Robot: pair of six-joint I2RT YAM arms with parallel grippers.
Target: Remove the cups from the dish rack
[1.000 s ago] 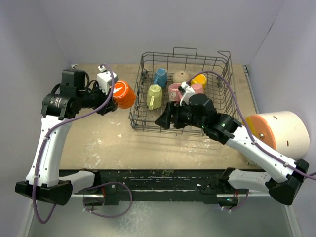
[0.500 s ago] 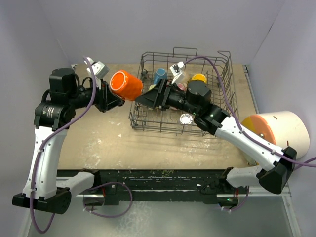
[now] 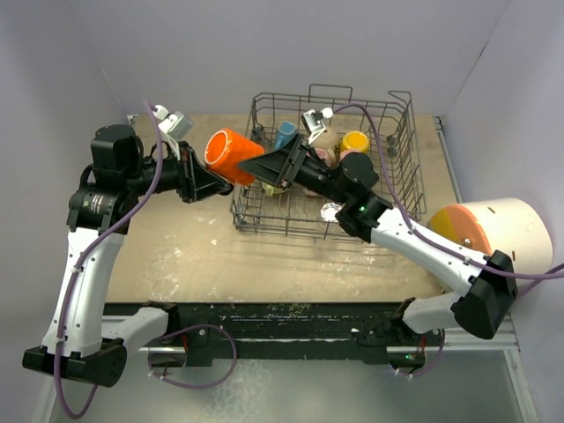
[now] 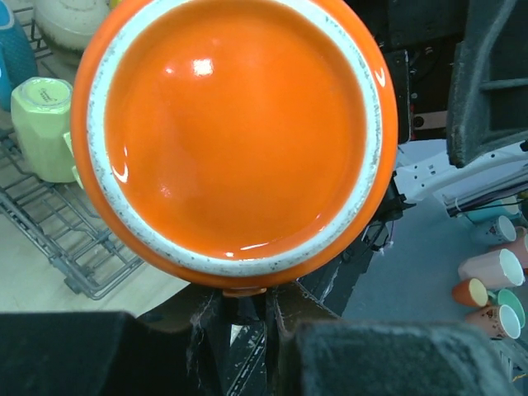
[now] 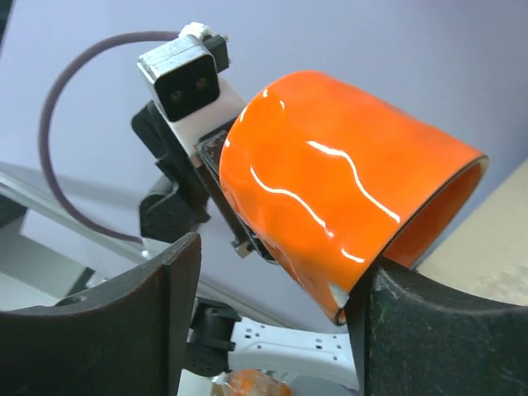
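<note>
An orange cup (image 3: 231, 154) hangs on its side in the air just left of the dish rack (image 3: 401, 167), mouth toward the rack. My left gripper (image 3: 208, 179) is shut on its handle; in the left wrist view its base (image 4: 235, 132) fills the frame above the gripper (image 4: 243, 305). My right gripper (image 3: 253, 164) reaches over the rack's left wall, open. In the right wrist view the gripper (image 5: 276, 305) straddles the cup (image 5: 346, 198); one finger (image 5: 445, 330) touches the rim and the other stands apart. Blue (image 3: 285, 134), yellow (image 3: 355, 141) and clear glass (image 3: 331, 211) cups sit in the rack.
A big white cylinder with an orange end (image 3: 498, 231) lies at the table's right edge. A pale green mug (image 4: 45, 124) and a beige cup (image 4: 74, 21) rest in the rack (image 4: 74, 256). Several stacked cups (image 4: 495, 272) lie off the table.
My left arm has carried the orange cup right, toward the rack, turning its mouth that way. My right arm rose out of the rack and reached left until its jaws came around the rim.
</note>
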